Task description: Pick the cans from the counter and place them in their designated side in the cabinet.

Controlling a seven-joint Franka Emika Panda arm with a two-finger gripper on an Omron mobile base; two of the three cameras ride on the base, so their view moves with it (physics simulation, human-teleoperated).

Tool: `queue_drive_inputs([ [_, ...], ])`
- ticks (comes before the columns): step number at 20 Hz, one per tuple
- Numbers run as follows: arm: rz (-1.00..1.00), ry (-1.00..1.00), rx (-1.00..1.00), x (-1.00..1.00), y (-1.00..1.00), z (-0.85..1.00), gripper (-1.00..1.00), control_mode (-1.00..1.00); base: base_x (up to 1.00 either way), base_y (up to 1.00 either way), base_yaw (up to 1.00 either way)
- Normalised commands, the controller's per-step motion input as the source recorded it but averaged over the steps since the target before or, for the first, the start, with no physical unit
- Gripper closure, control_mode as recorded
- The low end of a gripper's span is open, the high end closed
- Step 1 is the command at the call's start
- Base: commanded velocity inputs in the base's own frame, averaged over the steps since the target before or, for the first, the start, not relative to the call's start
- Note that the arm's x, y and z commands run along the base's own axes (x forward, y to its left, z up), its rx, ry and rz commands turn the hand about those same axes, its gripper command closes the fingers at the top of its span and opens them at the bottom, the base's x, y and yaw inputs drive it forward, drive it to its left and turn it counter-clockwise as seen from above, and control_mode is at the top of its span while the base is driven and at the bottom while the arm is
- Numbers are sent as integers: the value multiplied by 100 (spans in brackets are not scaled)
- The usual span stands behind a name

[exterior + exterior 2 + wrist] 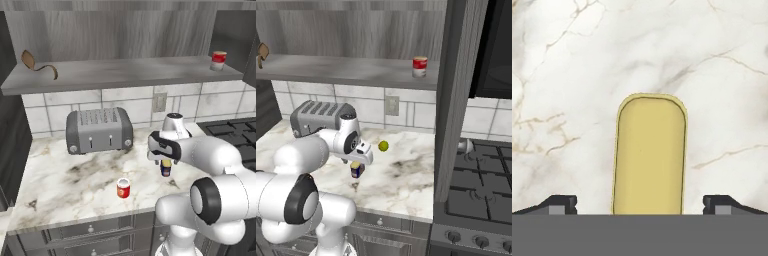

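Cans on the counter (70, 180) both stand upright, long axes vertical: the dark blue can (165, 169) with its yellow top sits right under the gripper (165, 161), and the red can (123, 188) with a white lid stands apart from it, nearer the counter's front edge. In the hand view the blue can's yellow top (650, 155) shows as a rounded yellow shape between the two dark fingertips (558, 204), which stand wide apart on either side without touching it — the jaws are open and hold nothing. A grey toaster (99, 130) stands against the tiled wall behind, well clear of both cans; a small yellow-green ball (383, 145) lies on the marble just beyond the blue can. Up on the cabinet (125, 75) shelf, a red can with a white lower half (218, 60) stands upright at the right end, and a curled brown object (37, 64) lies at the left end — nothing sits between them. A dark stove (476, 195) adjoins the counter on the right
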Motion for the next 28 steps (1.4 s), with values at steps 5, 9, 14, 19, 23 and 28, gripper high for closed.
queue_drive_inputs([
  [5, 0, 0, 0, 4, 0, -10, -100, -100, 0, 0, 0],
  [9, 0, 0, 0, 4, 0, -10, -100, -100, 0, 0, 0],
  [14, 0, 0, 0, 3, 0, -11, -100, -100, 0, 0, 0],
  [19, 0, 0, 0, 1, 0, -11, -100, -100, 0, 0, 0],
  [23, 0, 0, 0, 0, 0, -11, 100, -100, 0, 0, 0],
  [28, 0, 0, 0, 0, -2, -1, 100, -100, 0, 0, 0],
])
